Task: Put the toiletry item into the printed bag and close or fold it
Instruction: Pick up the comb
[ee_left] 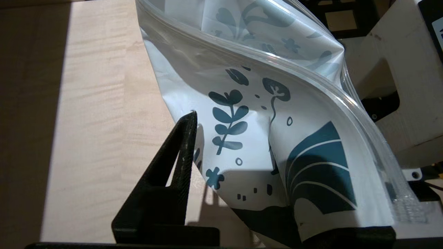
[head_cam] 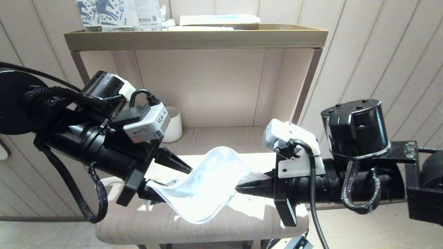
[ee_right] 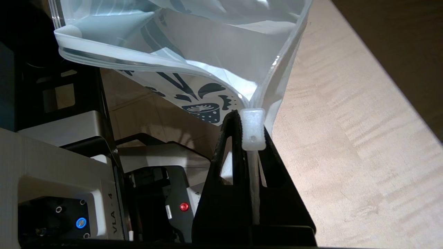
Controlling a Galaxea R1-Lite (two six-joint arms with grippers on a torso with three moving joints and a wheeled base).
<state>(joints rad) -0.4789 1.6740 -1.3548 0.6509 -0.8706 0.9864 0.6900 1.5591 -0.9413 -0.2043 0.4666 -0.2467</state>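
The printed bag (head_cam: pixel 207 186) hangs curved in the air between my two grippers, above the tabletop. It is white with dark teal leaves and doodles (ee_left: pixel 242 138), and a clear zip strip runs along its top. My left gripper (head_cam: pixel 169 181) is open, its fingers (ee_left: pixel 187 138) wide apart, and the bag's left end lies between them. My right gripper (head_cam: pixel 242 189) is shut on the bag's right edge, just behind the white zip slider (ee_right: pixel 253 129). The toiletry item is out of view.
A light wood-grain tabletop (head_cam: pixel 155 224) lies under the bag. A white mug (head_cam: pixel 172 124) stands at the back left of the lower shelf. The top shelf tray (head_cam: pixel 193 38) holds upright horse-printed packs (head_cam: pixel 117 14) and a flat blue-and-white packet (head_cam: pixel 218 19).
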